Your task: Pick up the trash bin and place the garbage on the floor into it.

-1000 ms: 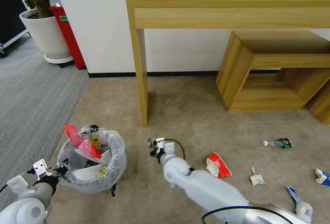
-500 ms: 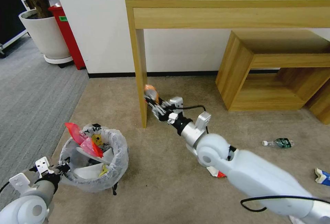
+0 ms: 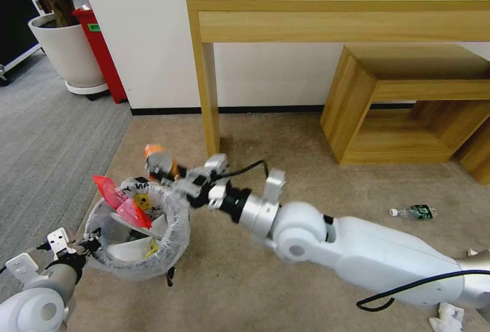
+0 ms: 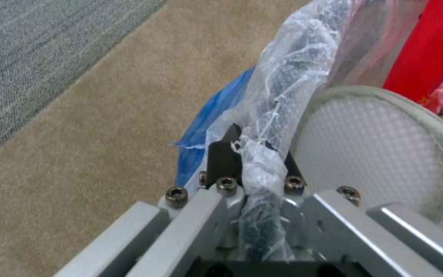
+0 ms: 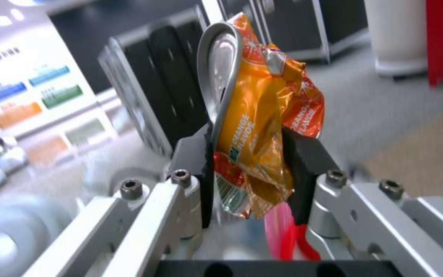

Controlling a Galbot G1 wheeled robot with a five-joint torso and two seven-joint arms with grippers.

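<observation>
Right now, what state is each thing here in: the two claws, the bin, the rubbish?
Left gripper: shut on the trash bin's rim.
Right gripper: shut on the crushed orange can, at the bin's far rim.
Trash bin: upright, partly full.
Bottle: lying on the floor.

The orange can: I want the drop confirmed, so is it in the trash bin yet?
Not yet. The right hand holds the crushed orange can above the trash bin rim.
</observation>
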